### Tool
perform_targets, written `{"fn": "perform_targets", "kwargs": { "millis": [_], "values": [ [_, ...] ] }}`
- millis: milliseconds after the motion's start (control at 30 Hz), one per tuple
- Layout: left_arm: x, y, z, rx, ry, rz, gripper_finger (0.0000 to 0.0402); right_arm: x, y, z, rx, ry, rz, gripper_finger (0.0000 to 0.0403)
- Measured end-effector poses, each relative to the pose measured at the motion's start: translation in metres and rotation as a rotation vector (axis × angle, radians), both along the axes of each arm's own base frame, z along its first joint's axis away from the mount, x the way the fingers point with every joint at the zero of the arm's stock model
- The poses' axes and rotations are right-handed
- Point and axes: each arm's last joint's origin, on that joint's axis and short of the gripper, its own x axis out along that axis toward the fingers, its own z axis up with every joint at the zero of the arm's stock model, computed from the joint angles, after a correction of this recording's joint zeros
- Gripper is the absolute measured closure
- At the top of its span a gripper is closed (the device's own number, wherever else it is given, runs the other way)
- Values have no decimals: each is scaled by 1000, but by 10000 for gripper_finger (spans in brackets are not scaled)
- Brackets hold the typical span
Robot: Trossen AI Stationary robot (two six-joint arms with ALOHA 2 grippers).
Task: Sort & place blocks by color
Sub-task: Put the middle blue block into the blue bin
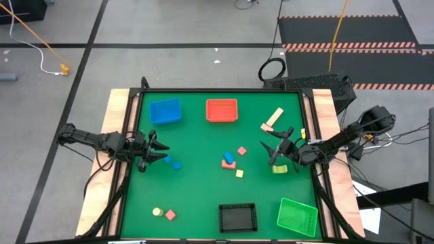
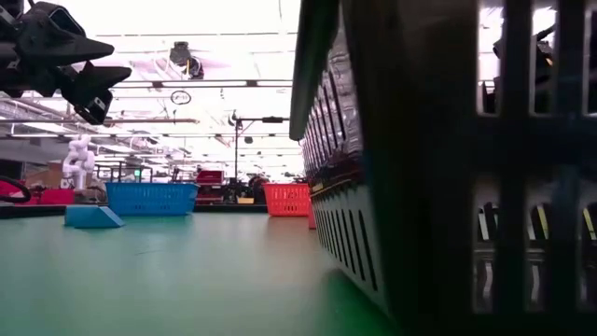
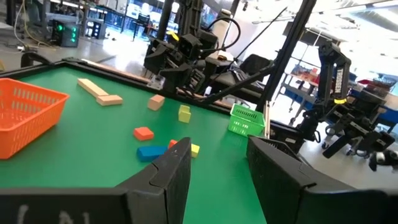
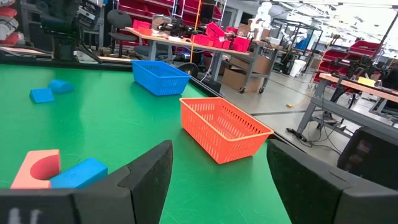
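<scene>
Left gripper (image 1: 165, 152) and right gripper (image 1: 266, 150) hover released, empty; black tray (image 2: 448, 168) blocks the low view.

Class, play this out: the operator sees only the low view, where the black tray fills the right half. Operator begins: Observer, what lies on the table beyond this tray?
Observer: The high view shows a cluster mid-table: pink blocks and a yellow block.
Operator: Where is the right arm?
Observer: The right end effector hovers open and empty over the table's right side, close to a yellow-green block.
Operator: And the left one?
Observer: The left end effector is open, nothing between its fingers, next to two blue blocks.
</scene>
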Motion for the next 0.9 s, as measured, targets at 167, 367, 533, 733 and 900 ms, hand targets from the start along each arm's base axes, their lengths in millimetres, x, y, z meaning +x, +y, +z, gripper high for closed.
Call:
{"fn": "perform_targets", "kwargs": {
  "millis": [167,367,533,733,900],
  "values": [
    [0,0,1,-9,-10,14,243,0,0,0,0,0,0,151],
    [0,2,9,29,-93,41,243,0,0,0,0,0,0,151],
    [0,2,11,-40,-111,43,243,0,0,0,0,0,0,151],
    [3,1,7,-36,-64,43,243,0,0,0,0,0,-1,151],
    [10,0,-1,-89,38,39,243,0,0,0,0,0,0,151]
  ]
}}
